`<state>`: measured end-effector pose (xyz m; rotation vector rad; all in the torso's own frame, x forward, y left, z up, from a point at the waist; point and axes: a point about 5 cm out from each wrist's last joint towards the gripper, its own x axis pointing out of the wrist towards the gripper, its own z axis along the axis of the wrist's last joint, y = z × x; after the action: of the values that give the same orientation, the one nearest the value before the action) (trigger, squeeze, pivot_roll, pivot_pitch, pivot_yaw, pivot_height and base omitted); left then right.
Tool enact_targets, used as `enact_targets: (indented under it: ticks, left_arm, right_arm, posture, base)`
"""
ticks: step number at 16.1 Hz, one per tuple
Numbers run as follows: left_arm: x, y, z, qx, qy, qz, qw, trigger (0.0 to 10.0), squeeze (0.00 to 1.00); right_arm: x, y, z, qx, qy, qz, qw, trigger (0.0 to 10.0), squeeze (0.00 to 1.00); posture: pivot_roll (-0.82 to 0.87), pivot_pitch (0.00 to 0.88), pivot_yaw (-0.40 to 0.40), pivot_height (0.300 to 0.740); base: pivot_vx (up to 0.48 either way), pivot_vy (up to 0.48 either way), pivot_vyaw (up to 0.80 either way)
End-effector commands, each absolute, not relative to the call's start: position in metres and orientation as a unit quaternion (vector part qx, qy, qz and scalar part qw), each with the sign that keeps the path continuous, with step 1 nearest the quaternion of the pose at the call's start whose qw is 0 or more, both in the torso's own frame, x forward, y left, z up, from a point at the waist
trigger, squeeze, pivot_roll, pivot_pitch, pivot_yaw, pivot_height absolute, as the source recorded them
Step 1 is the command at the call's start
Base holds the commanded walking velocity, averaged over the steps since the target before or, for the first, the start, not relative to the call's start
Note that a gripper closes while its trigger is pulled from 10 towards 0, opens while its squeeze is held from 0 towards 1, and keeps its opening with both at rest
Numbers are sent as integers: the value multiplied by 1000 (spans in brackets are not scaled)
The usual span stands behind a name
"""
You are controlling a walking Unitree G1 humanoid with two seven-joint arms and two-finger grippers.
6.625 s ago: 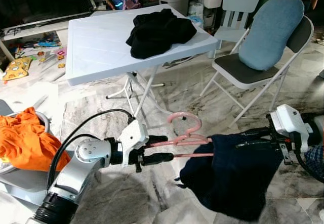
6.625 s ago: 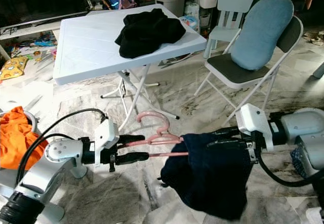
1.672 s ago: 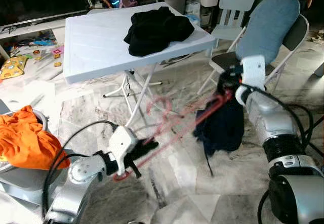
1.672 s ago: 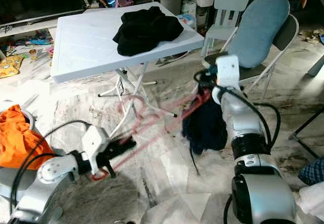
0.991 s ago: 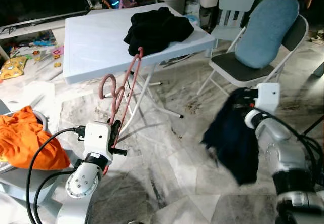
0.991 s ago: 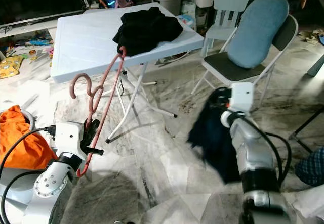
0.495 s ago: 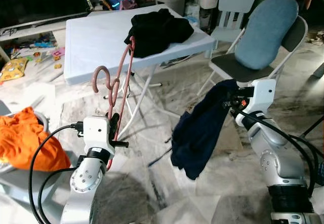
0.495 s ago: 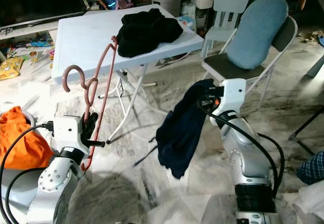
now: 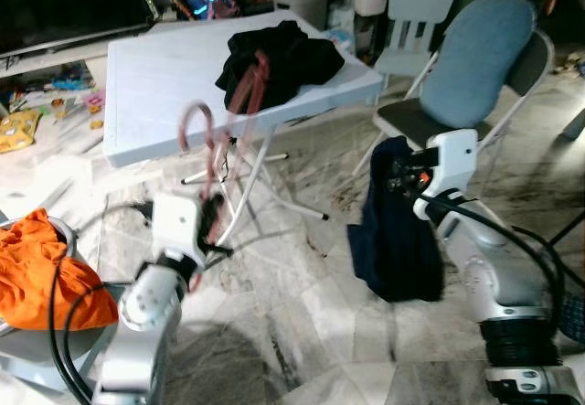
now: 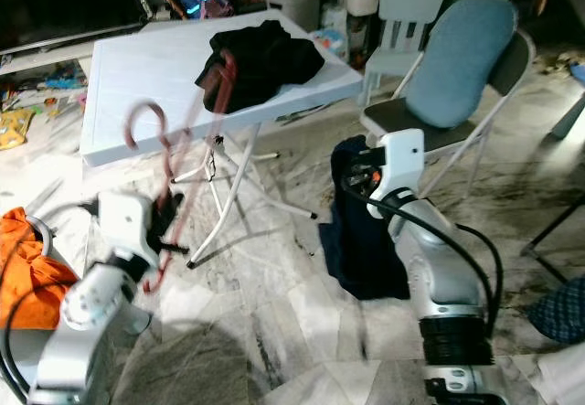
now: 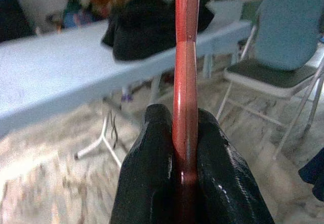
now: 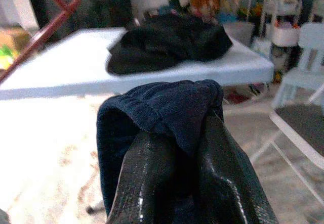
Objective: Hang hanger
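Left end effector (image 9: 212,215): your fingers clamp the hanger (image 9: 224,131).
Right end effector (image 9: 399,175): grips garment (image 9: 393,231).
Left: dressing, hanging.

A white folding counter (image 9: 155,85) stands on the marble floor (image 9: 311,304). A heap of black clothes (image 9: 279,58) lies on the counter's far right corner. To the right of the counter stands a folding chair (image 9: 439,122) with a blue cushion (image 9: 484,58) leaning against its back. Behind the counter's right corner is a small white chair (image 9: 411,21). Near the counter's left front, low down, lies an orange cloth (image 9: 46,272).
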<state>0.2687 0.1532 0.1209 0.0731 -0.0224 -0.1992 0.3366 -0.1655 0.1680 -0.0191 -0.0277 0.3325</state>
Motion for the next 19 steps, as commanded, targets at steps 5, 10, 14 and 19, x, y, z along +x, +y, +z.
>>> enact_targets:
  ticks: [5, 10, 14, 19]
  left_arm:
    - [268, 180, 124, 29, -44, 25, 998, 10000, 0]
    - [261, 198, 117, 34, -45, 85, 995, 10000, 0]
    - [256, 190, 114, 27, -48, 88, 995, 10000, 0]
    - [240, 185, 97, 6, -20, 109, 994, 10000, 0]
  right_arm:
    - [333, -156, 146, -6, -5, 145, 989, 10000, 0]
    - [324, -171, 118, -2, 37, 104, 994, 10000, 0]
    - [334, -169, 123, 7, 30, 105, 994, 10000, 0]
    - [326, -163, 116, 21, 27, 105, 994, 10000, 0]
  posture:
    - [34, 0, 10, 740]
    - [48, 0, -28, 740]
    - [70, 0, -58, 740]
    - [58, 0, -65, 740]
  base:
    - [329, 0, 0]
    - [345, 0, 0]
    - [352, 63, 0]
    - [324, 354, 318]
